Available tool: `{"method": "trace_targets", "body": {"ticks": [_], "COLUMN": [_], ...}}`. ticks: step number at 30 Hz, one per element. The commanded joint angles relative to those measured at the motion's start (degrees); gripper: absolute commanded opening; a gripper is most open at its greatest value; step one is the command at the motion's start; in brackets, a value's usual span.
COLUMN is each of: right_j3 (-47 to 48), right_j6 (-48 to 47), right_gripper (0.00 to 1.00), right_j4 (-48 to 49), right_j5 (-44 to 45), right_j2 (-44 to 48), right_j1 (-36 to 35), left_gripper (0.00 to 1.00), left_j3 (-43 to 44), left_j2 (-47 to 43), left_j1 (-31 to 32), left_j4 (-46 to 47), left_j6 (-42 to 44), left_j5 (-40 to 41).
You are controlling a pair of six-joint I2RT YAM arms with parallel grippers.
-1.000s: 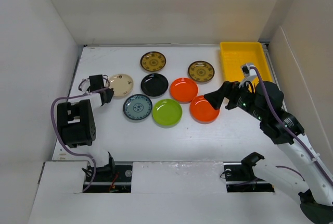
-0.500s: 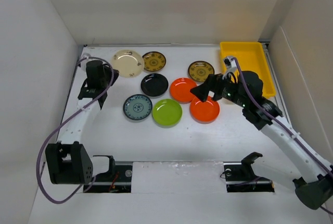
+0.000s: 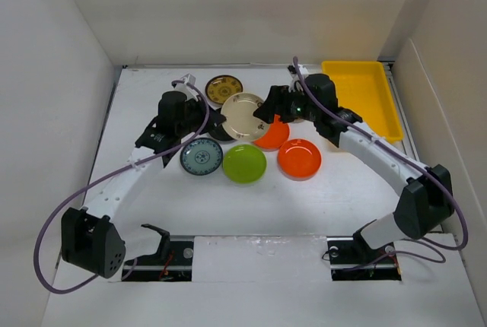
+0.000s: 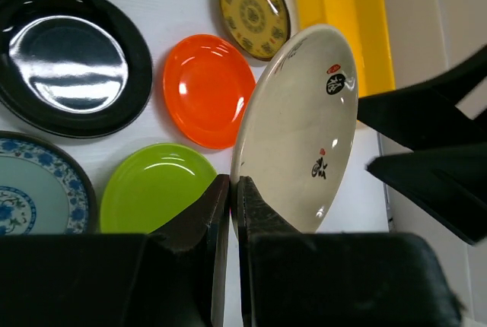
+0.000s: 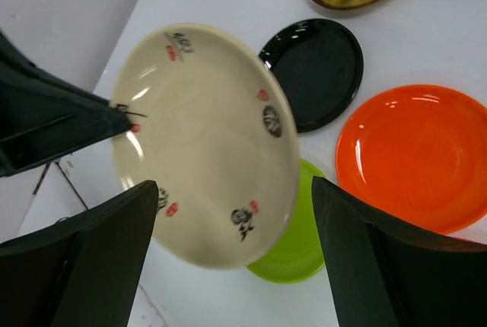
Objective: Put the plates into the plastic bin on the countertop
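Observation:
My left gripper point(image 3: 216, 119) point(image 4: 230, 190) is shut on the rim of a cream plate point(image 3: 242, 112) point(image 4: 300, 125) and holds it tilted in the air over the black plate point(image 4: 72, 57). My right gripper point(image 3: 263, 110) point(image 5: 232, 190) is open, and its fingers point(image 5: 114, 243) straddle the cream plate's point(image 5: 202, 141) far edge. On the countertop point(image 3: 304, 205) lie two orange plates point(image 3: 271, 137) point(image 3: 299, 158), a lime green plate point(image 3: 244, 163), a blue-grey plate point(image 3: 202, 156) and a brown-gold plate point(image 3: 223, 88). The yellow plastic bin point(image 3: 361, 95) stands at the back right with nothing in it.
White walls point(image 3: 53, 76) enclose the countertop on three sides. Another brown-gold plate point(image 4: 253, 9) lies near the bin point(image 4: 342, 15), mostly hidden under my right arm in the top view. Both arms reach in over the middle plates.
My left arm has carried the cream plate from the back left to the middle. My right arm has swung left to meet it, and its jaws have narrowed a little around the plate.

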State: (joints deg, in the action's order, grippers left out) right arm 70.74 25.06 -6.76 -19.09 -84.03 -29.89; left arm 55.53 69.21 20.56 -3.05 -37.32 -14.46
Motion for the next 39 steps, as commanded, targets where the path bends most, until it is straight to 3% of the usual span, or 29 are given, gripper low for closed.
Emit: {"method": "trace_targets", "body": {"ticks": [1, 6, 8, 10, 11, 12, 13, 14, 17, 18, 23, 25, 26, 30, 39], "right_j3": [0.28, -2.0, -2.97, -3.59, -4.2, -4.21, -4.82, -4.82, -5.35, -5.35, -4.82, -5.35, -5.35, -3.87, 7.04], "right_j6": [-0.71, -0.71, -0.71, -0.1, 0.6, 0.61, 0.61, 1.13, 2.7, 3.41, 8.76, 15.24, 16.94, 23.0, 27.41], "right_gripper": [0.87, 0.85, 0.73, 0.45, 0.1, 0.01, 0.0, 0.0, 0.0, 0.0, 0.0, 0.0, 0.0, 0.0, 0.0], "right_j4": [3.77, 4.83, 5.96, 6.76, 7.37, 7.38, 7.9, 7.91, 7.91, 7.91, 7.91, 7.91, 8.43, 10.27, 11.77], "right_j5": [0.2, -1.12, -3.84, -5.95, -6.91, -7.45, -7.97, -8.5, -6.76, -5.36, 7.29, 10.73, 12.31, 14.7, 10.48], "right_j2": [0.97, 0.97, 0.97, 0.97, 0.97, 0.97, 0.97, 0.97, 2.11, 2.64, 2.64, 2.03, 1.42, -5.59, -25.38], "right_j1": [0.71, 2.46, 2.47, 3.87, 3.87, 4.4, 4.4, 4.92, 6.15, 6.85, 18.77, 23.8, 28.61, 36.54, 44.65], "left_gripper": [0.0, 0.0, 0.0, 0.0, 0.0, 0.0, 0.0, 0.06, 0.89, 0.99, 1.0, 1.0, 1.0, 1.0, 1.0], "left_j3": [2.57, -0.33, -0.33, -0.95, -0.95, -0.95, -0.95, -0.95, 0.46, 1.15, 3.18, 2.49, 1.0, -3.04, -8.24], "left_j2": [-3.47, -4.08, -4.61, -4.61, -4.0, -4.0, -3.47, -2.95, -2.94, -2.94, -2.94, -3.99, -4.6, -7.77, -12.43], "left_j1": [0.1, 0.1, 0.1, 0.1, 0.1, 0.1, 0.1, 0.1, 0.1, 0.1, 0.1, 0.1, 0.1, 0.1, 0.1], "left_j4": [2.87, 7.18, 9.2, 9.81, 9.82, 9.82, 9.82, 9.82, 7.11, 6.48, -2.91, -6.61, -6.62, -7.23, -8.28], "left_j6": [1.81, 1.2, 0.67, 0.67, 0.15, 0.14, 0.14, 0.14, -0.64, -0.65, -2.75, -3.89, -4.42, -4.43, -3.37], "left_j5": [-4.96, -9.88, -11.37, -11.38, -11.38, -11.38, -11.38, -10.86, -5.43, -2.19, 12.67, 18.55, 19.55, 21.48, 20.17]}}
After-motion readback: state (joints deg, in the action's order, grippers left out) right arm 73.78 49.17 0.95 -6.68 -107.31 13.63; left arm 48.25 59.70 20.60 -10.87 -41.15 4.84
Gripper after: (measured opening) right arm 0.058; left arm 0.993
